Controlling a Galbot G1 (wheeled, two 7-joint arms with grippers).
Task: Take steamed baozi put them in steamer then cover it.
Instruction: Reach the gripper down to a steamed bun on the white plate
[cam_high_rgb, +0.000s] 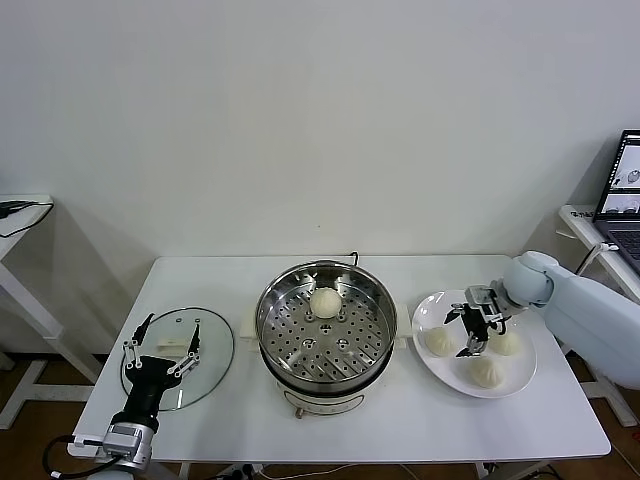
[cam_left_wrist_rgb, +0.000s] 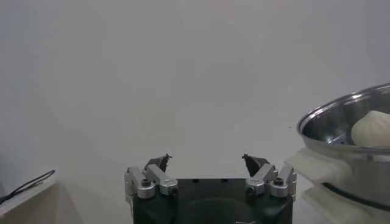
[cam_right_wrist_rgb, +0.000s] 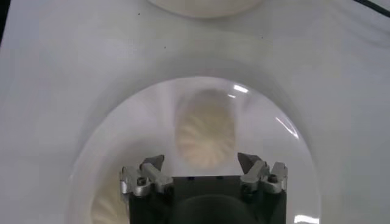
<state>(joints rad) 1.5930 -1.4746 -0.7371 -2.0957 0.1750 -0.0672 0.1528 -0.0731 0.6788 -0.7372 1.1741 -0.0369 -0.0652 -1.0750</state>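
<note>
Cream-white round dough baozi (cam_high_rgb: 325, 301) sits on the perforated tray inside the shiny stainless-steel steamer pot (cam_high_rgb: 375, 342), mid-table. Three more pale baozi (cam_high_rgb: 487, 371) lie on a flat white round plate (cam_high_rgb: 428, 310) just right of the pot. Right gripper (cam_high_rgb: 474, 331) hangs over that plate, jaws spread, holding nothing, one bun (cam_right_wrist_rgb: 205, 135) directly beyond its fingertips. Clear glass lid with metal rim (cam_high_rgb: 217, 362) lies flat on the white table (cam_high_rgb: 400, 425), left of the pot. Left gripper (cam_high_rgb: 160, 348) hovers above the lid, jaws apart, empty. Plain white wall behind; laptop (cam_high_rgb: 623, 190) on a side desk at right.
</note>
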